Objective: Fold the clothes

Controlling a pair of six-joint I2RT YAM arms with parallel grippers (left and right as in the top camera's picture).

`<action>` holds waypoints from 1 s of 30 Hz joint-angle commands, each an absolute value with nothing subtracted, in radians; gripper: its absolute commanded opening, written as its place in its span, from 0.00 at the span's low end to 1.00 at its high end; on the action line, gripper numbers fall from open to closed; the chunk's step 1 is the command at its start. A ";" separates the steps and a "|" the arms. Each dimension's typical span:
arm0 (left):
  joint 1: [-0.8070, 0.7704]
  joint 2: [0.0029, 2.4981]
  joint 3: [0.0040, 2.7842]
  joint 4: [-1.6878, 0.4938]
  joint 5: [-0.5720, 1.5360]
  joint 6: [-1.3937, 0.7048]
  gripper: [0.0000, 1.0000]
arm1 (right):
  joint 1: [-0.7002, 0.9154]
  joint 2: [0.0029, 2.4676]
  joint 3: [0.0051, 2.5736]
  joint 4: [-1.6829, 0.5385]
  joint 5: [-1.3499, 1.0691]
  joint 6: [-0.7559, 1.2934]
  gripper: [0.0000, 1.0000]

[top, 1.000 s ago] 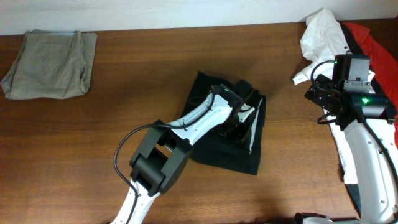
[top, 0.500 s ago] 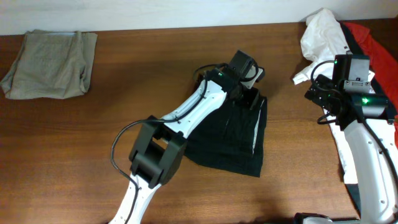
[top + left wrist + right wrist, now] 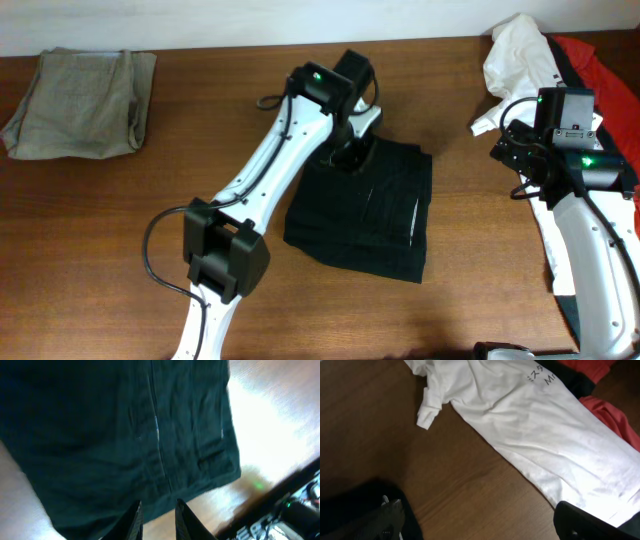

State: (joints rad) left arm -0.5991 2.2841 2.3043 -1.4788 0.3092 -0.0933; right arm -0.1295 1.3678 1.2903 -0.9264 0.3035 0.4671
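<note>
At centre of the overhead frame the black garment point(image 3: 370, 215) lies folded; left gripper point(image 3: 352, 152) hovers by its upper-left edge, jaws a slit apart, empty; right gripper point(image 3: 480, 516), jaws wide, hangs over the white T-shirt point(image 3: 530, 425), upper right; prob. best: lift clear w/o snagging the fold.

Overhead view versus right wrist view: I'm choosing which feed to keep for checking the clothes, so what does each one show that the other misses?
Only the overhead view shows more than an edge of the folded black fabric garment at the table's middle, and only it shows the folded grey-khaki garment at the far left corner. Only the right wrist view shows the dark lettering printed on the white fabric T-shirt. Both show that T-shirt, the crumpled red fabric garment beside it, and the brown wooden table.
</note>
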 commanded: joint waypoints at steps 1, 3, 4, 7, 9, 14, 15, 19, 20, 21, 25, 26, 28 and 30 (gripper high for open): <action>-0.668 2.291 2.122 -1.424 0.402 -0.059 0.22 | -0.132 1.364 1.303 -0.927 0.326 0.467 0.99; -0.709 2.291 1.997 -1.298 0.448 -0.103 0.22 | -0.132 1.364 1.303 -0.927 0.326 0.467 0.99; -0.733 2.291 1.920 -1.217 0.510 -0.117 0.22 | -0.132 1.364 1.303 -0.927 0.326 0.467 0.99; -0.792 2.291 1.777 -1.056 0.672 -0.120 0.22 | -0.132 1.364 1.303 -0.927 0.326 0.467 0.99; -0.838 2.291 1.733 -1.003 0.674 -0.164 0.22 | -0.132 1.364 1.303 -0.927 0.326 0.467 0.99; -0.842 2.207 1.796 -0.992 0.655 -0.163 0.22 | -0.132 1.364 1.303 -0.927 0.326 0.467 0.99; -0.813 2.153 1.804 -0.992 0.617 -0.163 0.33 | -0.132 1.364 1.303 -0.927 0.326 0.467 0.99; -0.545 2.000 1.804 -1.049 0.467 -0.154 0.99 | -0.132 1.364 1.303 -0.927 0.326 0.467 0.99; -0.424 2.005 1.798 -1.077 0.467 -0.064 0.99 | -0.132 1.364 1.303 -0.927 0.326 0.467 0.99; -0.346 2.012 1.780 -1.085 0.480 -0.011 0.99 | -0.132 1.364 1.303 -0.927 0.326 0.467 0.99; -0.251 2.122 1.654 -1.025 0.720 0.085 0.99 | -0.132 1.364 1.303 -0.927 0.326 0.467 0.99; -0.258 2.149 1.628 -0.995 0.723 0.084 0.99 | -0.132 1.364 1.303 -0.927 0.326 0.467 0.99; -0.286 2.204 1.613 -0.977 0.730 0.084 0.99 | -0.132 1.364 1.303 -0.927 0.326 0.467 0.99; -0.326 2.242 1.613 -0.959 0.731 0.067 0.99 | -0.132 1.364 1.303 -0.927 0.326 0.467 0.99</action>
State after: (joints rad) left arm -0.2832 2.2009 1.6173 -0.9764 0.6926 0.0601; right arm -0.1295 1.3678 1.2903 -0.9272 0.3065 0.4671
